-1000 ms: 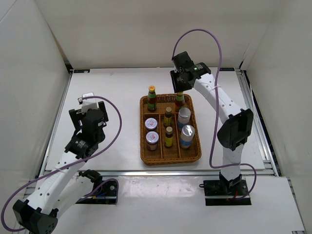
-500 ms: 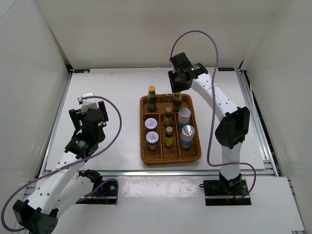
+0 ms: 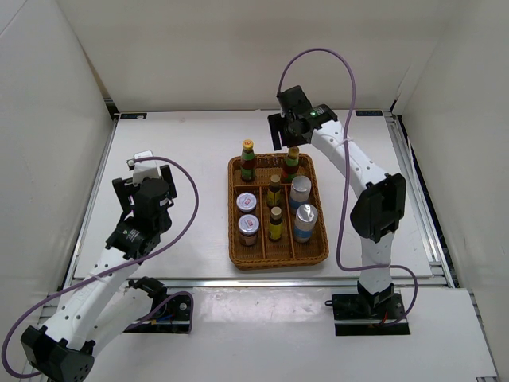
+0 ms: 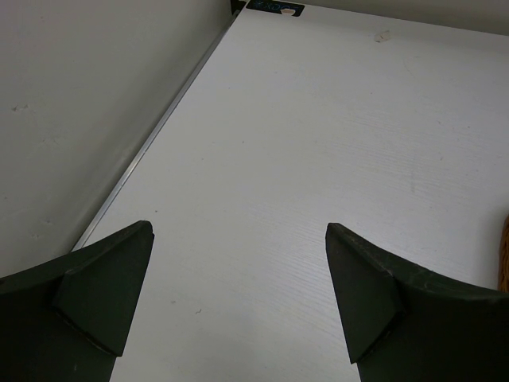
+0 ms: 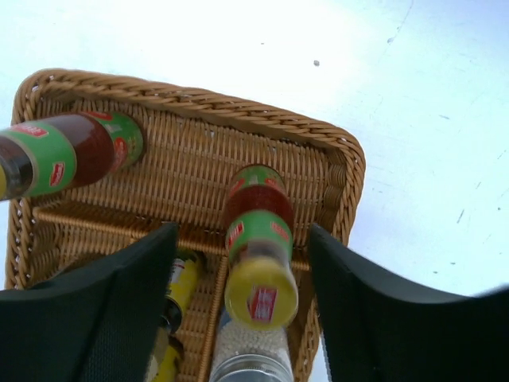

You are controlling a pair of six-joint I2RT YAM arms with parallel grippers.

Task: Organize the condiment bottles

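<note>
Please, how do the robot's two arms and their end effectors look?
Both the left arm and right arm have white links with black joints. A purple cable loops along each. The left end effector and right end effector each have two dark, wedge-shaped fingers. A small green light shows near the right wrist.

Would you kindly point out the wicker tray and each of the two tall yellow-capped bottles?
wicker tray (image 5: 199,105): right wrist view, far rim.
right bottle (image 5: 261,293): right wrist view, yellow cap.
left bottle (image 3: 247,145): top view, yellow cap.

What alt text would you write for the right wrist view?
The right gripper, jaws apart, hangs over a yellow-capped bottle standing in a wicker tray. A second similar bottle stands to its left.
</note>
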